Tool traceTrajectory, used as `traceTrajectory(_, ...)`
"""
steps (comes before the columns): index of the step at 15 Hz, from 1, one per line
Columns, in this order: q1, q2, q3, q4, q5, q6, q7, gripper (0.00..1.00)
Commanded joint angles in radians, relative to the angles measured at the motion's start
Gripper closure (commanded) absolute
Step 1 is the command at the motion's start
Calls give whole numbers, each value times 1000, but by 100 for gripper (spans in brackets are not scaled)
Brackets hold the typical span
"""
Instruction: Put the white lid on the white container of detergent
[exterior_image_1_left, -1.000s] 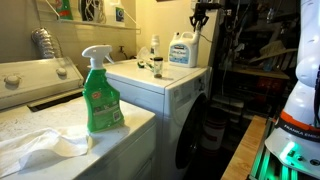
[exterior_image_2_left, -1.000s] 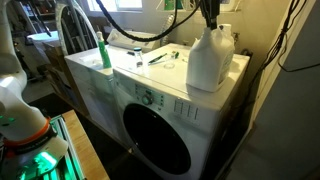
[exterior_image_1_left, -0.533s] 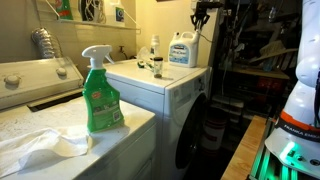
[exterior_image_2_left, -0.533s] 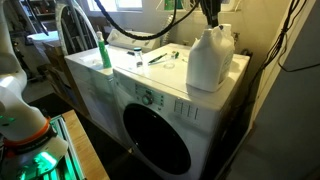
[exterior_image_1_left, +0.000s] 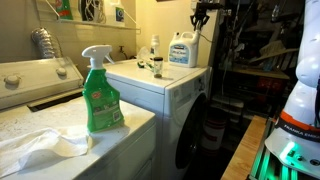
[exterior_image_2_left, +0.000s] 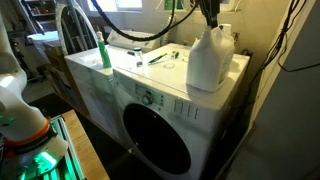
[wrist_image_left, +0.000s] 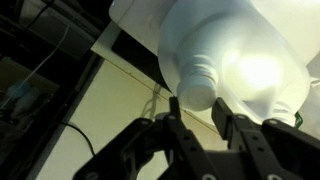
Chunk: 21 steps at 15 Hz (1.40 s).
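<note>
Laundry room, dim, cables trailing along the wall behind. The worktop (exterior_image_2_left: 130, 70) is the flat white top of a front-loading washer. The white container of detergent (exterior_image_2_left: 208, 62) stands upright near its back corner, and in an exterior view it shows its blue label (exterior_image_1_left: 181, 52).

My fingers (exterior_image_2_left: 211, 15) hang directly over it, at 12 o'clock from the jug and just above its shoulder. In the wrist view the fingers (wrist_image_left: 178, 125) are only a little way apart. A white ribbed cylinder (wrist_image_left: 197, 88) sits right between the tips, and the jug's body swells away towards 1 o'clock. Whether that cylinder is the white lid in my grip or the jug's own neck, I can't tell, nor whether I'm actually clamped on it.

The jug's long axis runs straight up, so my guess is the next move is to open my fingers and rise clear of the neck.

A green spray bottle (exterior_image_1_left: 100, 95) stands well apart on the neighbouring machine, and a smaller white bottle (exterior_image_1_left: 154, 50) is at the jug's 9 o'clock.
</note>
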Motion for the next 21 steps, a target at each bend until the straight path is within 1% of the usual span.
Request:
traceTrajectory(1, 6, -49, 5, -84, 4, 37, -6, 88)
traceTrajectory(10, 12, -51, 0, -125, -23, 101, 28, 88)
traceTrajectory(15, 14, -56, 1, -133, -27, 98, 28, 88)
traceTrajectory(17, 13, -61, 3, -133, -19, 92, 16, 37)
traceTrajectory(18, 14, -65, 2, -136, -24, 94, 20, 37)
traceTrajectory(19, 13, -69, 2, -139, -19, 92, 16, 32)
traceTrajectory(21, 12, -79, 2, -147, -13, 91, 11, 17)
